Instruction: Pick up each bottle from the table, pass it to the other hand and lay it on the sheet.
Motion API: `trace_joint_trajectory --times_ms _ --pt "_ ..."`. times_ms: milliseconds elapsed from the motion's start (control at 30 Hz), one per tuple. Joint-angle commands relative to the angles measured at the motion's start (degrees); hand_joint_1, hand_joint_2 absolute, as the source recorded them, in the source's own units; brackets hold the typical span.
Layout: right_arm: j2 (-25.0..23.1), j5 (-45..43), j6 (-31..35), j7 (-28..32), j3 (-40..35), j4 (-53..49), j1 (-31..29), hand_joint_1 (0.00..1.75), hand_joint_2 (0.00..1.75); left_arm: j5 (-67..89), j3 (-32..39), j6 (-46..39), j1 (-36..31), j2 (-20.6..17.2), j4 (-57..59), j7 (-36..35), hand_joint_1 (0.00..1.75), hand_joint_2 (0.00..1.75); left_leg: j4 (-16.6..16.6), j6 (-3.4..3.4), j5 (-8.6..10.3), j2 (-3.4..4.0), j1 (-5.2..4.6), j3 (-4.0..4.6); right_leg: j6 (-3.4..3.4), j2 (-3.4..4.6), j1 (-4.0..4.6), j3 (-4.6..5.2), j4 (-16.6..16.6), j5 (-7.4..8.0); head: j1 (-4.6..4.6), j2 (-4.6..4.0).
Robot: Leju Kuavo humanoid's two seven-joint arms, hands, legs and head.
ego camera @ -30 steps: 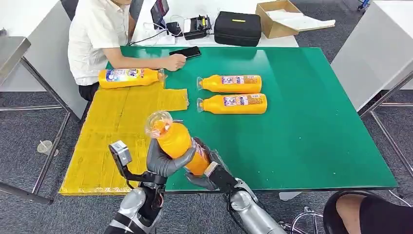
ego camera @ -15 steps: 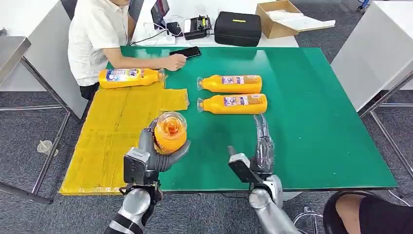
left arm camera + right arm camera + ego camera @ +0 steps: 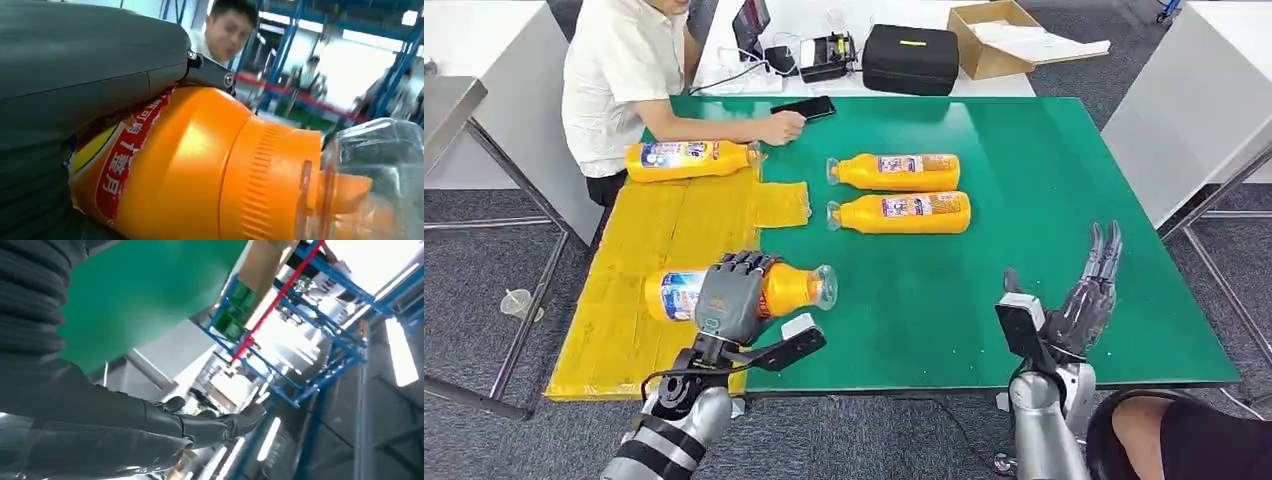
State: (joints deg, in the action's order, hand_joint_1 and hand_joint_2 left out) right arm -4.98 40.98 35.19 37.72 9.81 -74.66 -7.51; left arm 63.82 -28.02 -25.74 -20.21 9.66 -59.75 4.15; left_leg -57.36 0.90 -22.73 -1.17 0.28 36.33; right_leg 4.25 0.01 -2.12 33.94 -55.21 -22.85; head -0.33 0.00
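At the far left of the green table (image 3: 1064, 170) I see a person (image 3: 619, 75) seated in a white shirt, one hand resting by a dark phone (image 3: 803, 106). Beyond the far edge, on a white surface, I make out a black case (image 3: 911, 58), a small black device (image 3: 828, 54) with cables, and — further right — an open cardboard box (image 3: 999, 35).

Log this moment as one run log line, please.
left hand: grips bottle lying over yellow sheet | right hand: open, empty | green table: two bottles waiting
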Motion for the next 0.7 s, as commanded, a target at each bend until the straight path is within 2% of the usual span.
trace_joint_trajectory --times_ms 33,100,300,333,433,467,533,600,633,700 --pt "1.42 -3.0 2.89 -0.57 -8.04 8.67 -4.28 0.0 1.75 -3.17 3.74 5.17 -11.93 0.21 26.81 0.59 1.75 1.75 0.04 -0.02 -0.04 0.17 0.07 -0.18 -0.14 0.12 0.09 -0.17 0.07 0.02 0.02 0.0" --pt "1.54 -3.04 2.92 -0.55 -7.99 8.71 -4.24 0.0 1.75 -3.16 3.75 5.07 -11.85 0.26 26.84 0.64 1.75 1.75 0.02 -0.04 -0.1 0.29 0.11 -0.3 -0.35 0.2 0.15 -0.24 0.08 0.07 0.0 0.0" --pt "1.66 -3.05 2.91 -0.55 -7.95 8.68 -4.22 0.0 1.75 -3.14 3.72 5.07 -11.83 0.37 26.82 0.63 1.75 1.75 -0.05 -0.03 -0.12 0.17 0.11 -0.21 -0.36 0.09 0.15 -0.21 0.03 0.02 0.02 0.0" --pt "1.68 -3.7 1.52 -0.55 -8.43 9.07 -4.48 0.0 1.75 -3.94 3.99 7.95 -12.31 0.49 27.82 0.56 1.75 1.75 -0.02 -0.03 -0.09 0.15 0.08 -0.17 -0.33 0.08 0.11 -0.16 0.03 0.04 0.02 0.0" --pt "1.13 -4.13 0.01 0.06 -10.61 12.41 -5.9 0.0 1.75 -6.29 5.64 8.84 -13.21 0.66 31.09 2.31 1.61 1.75 -0.06 -0.05 -0.13 0.24 0.12 -0.24 -0.4 0.15 0.17 -0.23 0.02 0.03 0.02 0.0" --pt "1.1 -4.07 -0.08 0.18 -10.93 12.89 -6.05 0.0 1.75 -6.37 5.75 8.79 -13.39 0.71 31.55 2.19 1.45 1.75 -0.11 -0.07 -0.2 0.3 0.15 -0.33 -0.49 0.18 0.21 -0.31 -0.02 -0.02 0.02 0.0" --pt "0.87 -4.28 -0.48 0.45 -11.88 14.25 -6.38 0.0 1.75 -6.17 5.85 9.74 -14.44 0.49 33.57 1.09 1.41 1.75 0.0 -0.05 -0.11 0.32 0.1 -0.28 -0.39 0.23 0.15 -0.24 0.05 0.07 0.0 0.0" --pt "0.87 -5.01 -1.1 0.53 -12.32 14.7 -6.41 0.0 1.75 -6.88 6.8 11.46 -15.25 0.26 35.19 -0.25 0.63 1.75 0.01 -0.05 -0.1 0.3 0.12 -0.3 -0.39 0.21 0.17 -0.27 0.06 0.08 0.02 0.0" --pt "0.9 -5.17 -1.25 0.59 -12.43 14.74 -6.38 0.0 1.75 -6.18 6.32 12.03 -15.53 -0.03 35.86 -0.73 0.65 1.75 0.03 -0.04 -0.06 0.24 0.08 -0.27 -0.32 0.18 0.12 -0.23 0.05 0.09 0.02 0.0" --pt "1.02 -5.36 -1.36 0.66 -12.5 14.79 -6.28 0.0 1.75 -6.12 6.5 13.54 -15.65 -0.29 36.97 -1.57 0.09 1.75 0.04 -0.06 -0.04 0.24 0.07 -0.29 -0.32 0.17 0.11 -0.24 0.05 0.09 0.02 0.0"
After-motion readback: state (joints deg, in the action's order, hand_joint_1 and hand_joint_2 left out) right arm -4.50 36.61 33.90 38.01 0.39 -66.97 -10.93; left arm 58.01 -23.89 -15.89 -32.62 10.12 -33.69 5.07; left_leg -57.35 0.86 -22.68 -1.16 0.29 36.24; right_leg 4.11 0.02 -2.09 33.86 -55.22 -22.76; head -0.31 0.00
